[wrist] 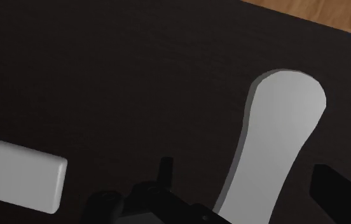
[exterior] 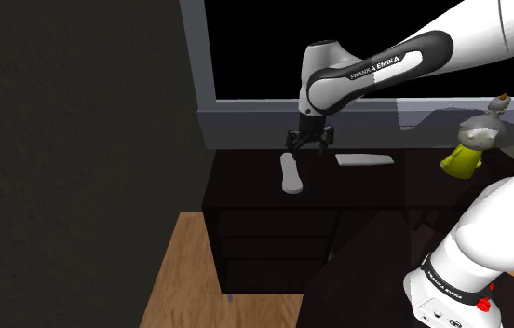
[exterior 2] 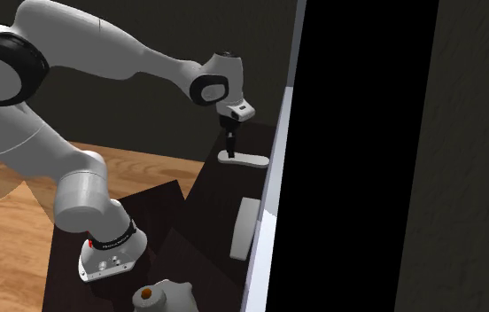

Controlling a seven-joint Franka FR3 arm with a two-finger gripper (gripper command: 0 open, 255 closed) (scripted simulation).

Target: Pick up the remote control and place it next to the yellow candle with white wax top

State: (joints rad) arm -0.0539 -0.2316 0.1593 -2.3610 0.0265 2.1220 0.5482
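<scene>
Gripper (exterior: 309,142) spread wide over pale remote control (exterior: 290,173), clasping nothing, remote's end cut off in wrist view

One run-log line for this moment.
phase: reach | claw: open, over remote control | remote control: flat on dark desk, ungrasped | yellow candle: well apart

Stretches the white arm (exterior: 404,51) far out from the base (exterior: 446,293), then bends sharply down at the wrist (exterior: 325,88) just above the claw (exterior: 309,142). Points the claw straight down. Holds the two black fingers (wrist: 334,188) apart, clasping nothing. Shows dark bands at the joints behind the claw.
</scene>
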